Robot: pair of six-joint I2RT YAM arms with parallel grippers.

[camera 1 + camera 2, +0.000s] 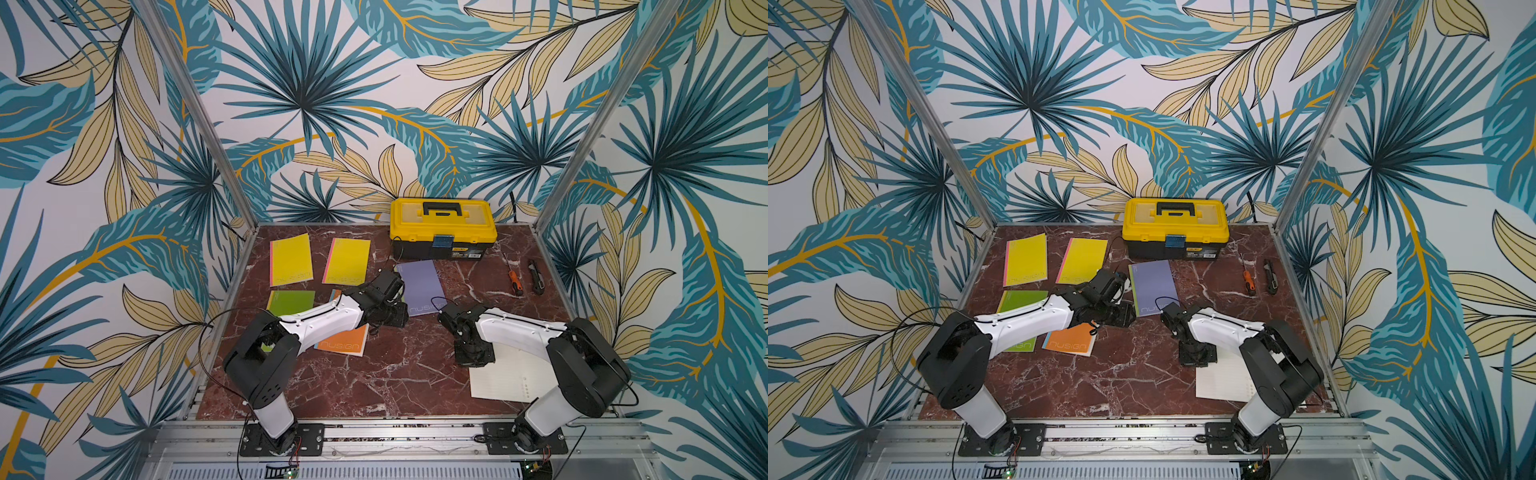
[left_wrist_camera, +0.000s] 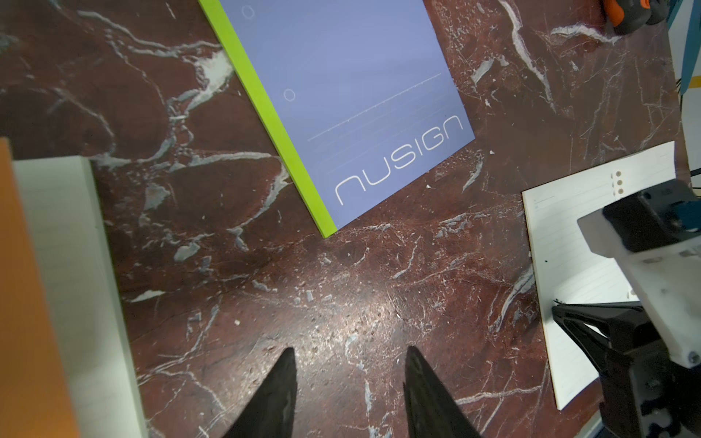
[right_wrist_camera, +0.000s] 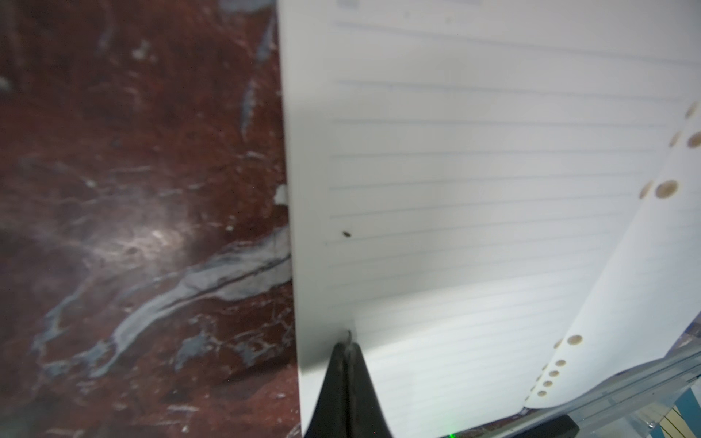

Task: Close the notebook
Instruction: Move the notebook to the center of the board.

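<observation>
At the front right of the dark red marble table [image 1: 374,386], under the right arm, the open notebook of white lined paper [image 1: 500,380] lies with its pages showing, so nothing is closed yet. The black right gripper [image 3: 347,343] has its jaws pressed together on the free edge of the top leaf [image 3: 474,170] (that edge looks slightly raised). I'd say the whole fold-over is yet to come. The black left gripper [image 2: 351,358] hangs half spread over bare marble, holding nothing, near a closed violet notebook [image 2: 352,94].

"nusign" on purple notebook cover [image 2: 352,94]
</observation>
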